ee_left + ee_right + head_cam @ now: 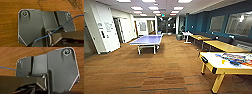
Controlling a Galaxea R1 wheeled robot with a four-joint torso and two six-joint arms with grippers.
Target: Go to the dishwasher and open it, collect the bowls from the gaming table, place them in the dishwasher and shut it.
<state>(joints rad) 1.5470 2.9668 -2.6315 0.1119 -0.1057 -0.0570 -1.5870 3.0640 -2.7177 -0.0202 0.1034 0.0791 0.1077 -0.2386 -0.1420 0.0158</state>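
Judging by their look, the small round blue bowls (235,63) should be light, stiff and smooth-walled. That makes them likely slippery, and breakable if they are ceramic, though the material cannot be told from here. A bowl like that is best taken at the rim, one side of the wall pinched from above. A hold around the whole body would likely slide off the curve.

In the head view they are only blurred blue shapes lying among other coloured, flat-looking clutter, and their number and exact outlines cannot be made out. They rest on the long white-topped bench with a yellow wood edge and black corner pieces (231,72), the gaming table of the task. It stands near the robot, on its right. A small yellow object (223,61) sits just beside the blue shapes and should not be mistaken for a bowl.

Brown striped carpet (159,70) stretches between the robot and that bench. A blue ping-pong table (147,39) stands well apart, farther down the hall on the left.

The left hand (67,43) and the right hand (28,90) hang over the same brown carpet, each seen past the robot's own dark plate. Whether either hand is apart or together cannot be told. Nothing can be seen held in them.
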